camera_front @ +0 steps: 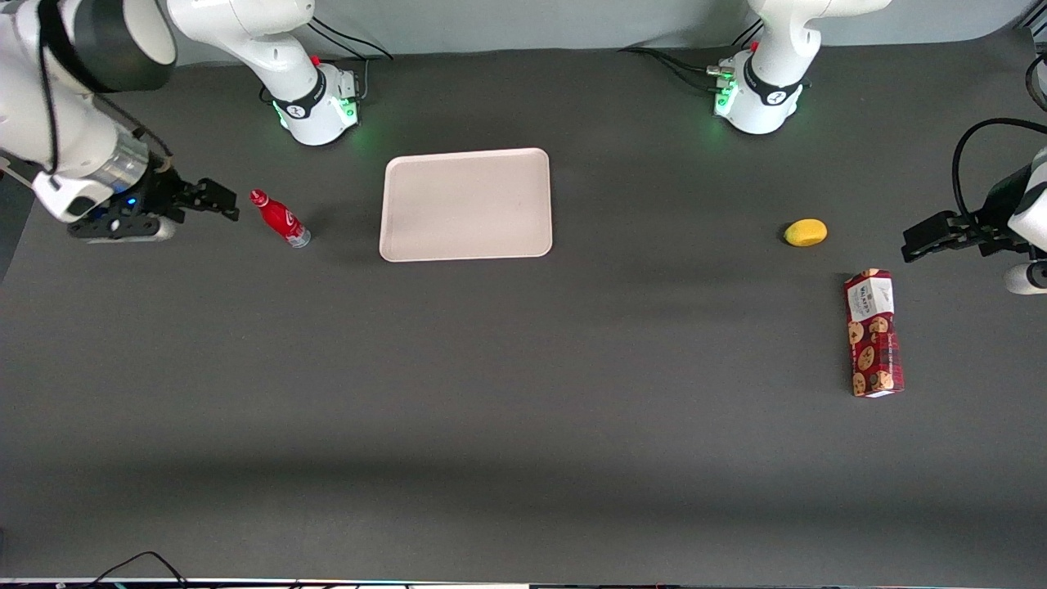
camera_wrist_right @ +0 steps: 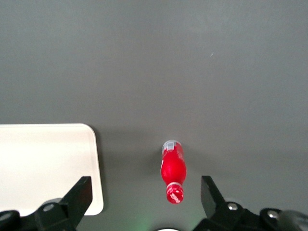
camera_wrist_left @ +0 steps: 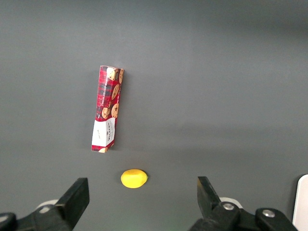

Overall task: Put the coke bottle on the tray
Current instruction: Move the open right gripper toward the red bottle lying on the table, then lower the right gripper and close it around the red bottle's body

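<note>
Coke bottle (camera_front: 280,218) on dark surface (camera_front: 523,393), tray (camera_front: 466,204) bare, claw (camera_front: 214,204) released.

Bottle: red, red cap, silvery base; stands on the surface beside the tray, apart from it, toward the working arm's end. Claw: above the surface near the bottle's cap, not touching, fingers (camera_wrist_right: 77,195) spread wide with nothing between. Also present, toward the parked arm's end: yellow lemon-like item (camera_front: 806,232); red cookie box (camera_front: 873,333) lying flat, nearer the front camera.

Front cam overhead; wrist cams look down; gripper (camera_front: 219,201) high.
</note>
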